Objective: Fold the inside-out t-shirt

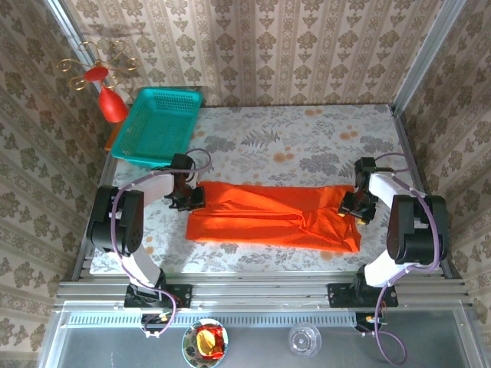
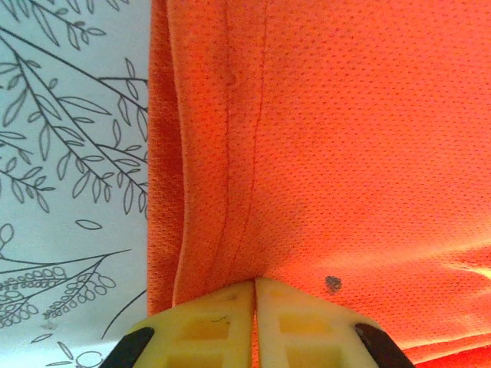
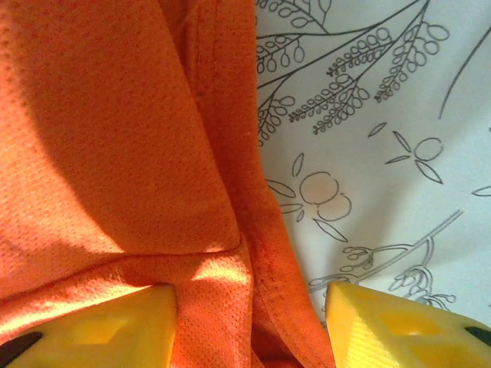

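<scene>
Now, the inside-out t-shirt [image 1: 272,216] lies long, pinched at one end only.
From above: an orange band across the middle of the worktop [image 1: 307,138]. Left wrist: left gripper [image 2: 255,287] clamped shut on the fabric edge. Right wrist: right gripper [image 3: 252,307] jaws apart, cloth loose between; lift it straight up, I'd say, so nothing drags.

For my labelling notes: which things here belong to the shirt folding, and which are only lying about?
Job: bright orange-red fabric t-shirt; left gripper, shut on it; right gripper, open.
Lying about: teal plastic mesh basket; glossy red ornament with gold wire curls.
</scene>
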Controlling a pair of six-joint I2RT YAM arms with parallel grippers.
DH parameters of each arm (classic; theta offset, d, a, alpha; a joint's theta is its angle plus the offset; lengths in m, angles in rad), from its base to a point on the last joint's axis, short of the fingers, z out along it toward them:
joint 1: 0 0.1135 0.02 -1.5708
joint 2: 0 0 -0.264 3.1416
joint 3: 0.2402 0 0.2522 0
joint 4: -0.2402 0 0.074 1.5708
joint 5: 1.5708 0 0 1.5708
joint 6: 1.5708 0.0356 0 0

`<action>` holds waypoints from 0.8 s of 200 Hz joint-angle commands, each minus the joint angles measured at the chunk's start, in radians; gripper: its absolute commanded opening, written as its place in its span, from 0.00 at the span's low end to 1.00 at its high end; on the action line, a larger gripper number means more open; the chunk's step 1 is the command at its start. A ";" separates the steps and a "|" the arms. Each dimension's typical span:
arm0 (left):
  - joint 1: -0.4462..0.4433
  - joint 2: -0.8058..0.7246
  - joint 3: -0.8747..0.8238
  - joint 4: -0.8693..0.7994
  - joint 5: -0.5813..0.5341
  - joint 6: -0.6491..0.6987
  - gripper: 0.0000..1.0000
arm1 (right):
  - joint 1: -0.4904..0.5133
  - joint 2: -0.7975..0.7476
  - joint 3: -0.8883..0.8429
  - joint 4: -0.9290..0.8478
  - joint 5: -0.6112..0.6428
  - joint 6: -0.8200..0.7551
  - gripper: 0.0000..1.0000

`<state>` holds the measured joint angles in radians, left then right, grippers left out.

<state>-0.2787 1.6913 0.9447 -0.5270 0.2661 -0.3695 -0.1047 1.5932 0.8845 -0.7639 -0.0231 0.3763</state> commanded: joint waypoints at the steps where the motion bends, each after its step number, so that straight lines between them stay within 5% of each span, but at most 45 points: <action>1: 0.015 -0.004 0.005 -0.051 -0.021 0.025 0.10 | 0.003 0.029 0.016 -0.001 -0.027 -0.033 0.57; 107: 0.025 0.033 0.066 -0.060 -0.022 0.040 0.10 | 0.005 -0.162 -0.093 0.116 -0.062 -0.029 0.67; 160: 0.029 0.051 0.098 -0.063 -0.011 0.047 0.10 | 0.003 -0.098 -0.080 0.084 -0.102 -0.004 0.65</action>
<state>-0.2592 1.7283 1.0122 -0.5610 0.2581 -0.3458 -0.1040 1.4525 0.8028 -0.6598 -0.1066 0.3618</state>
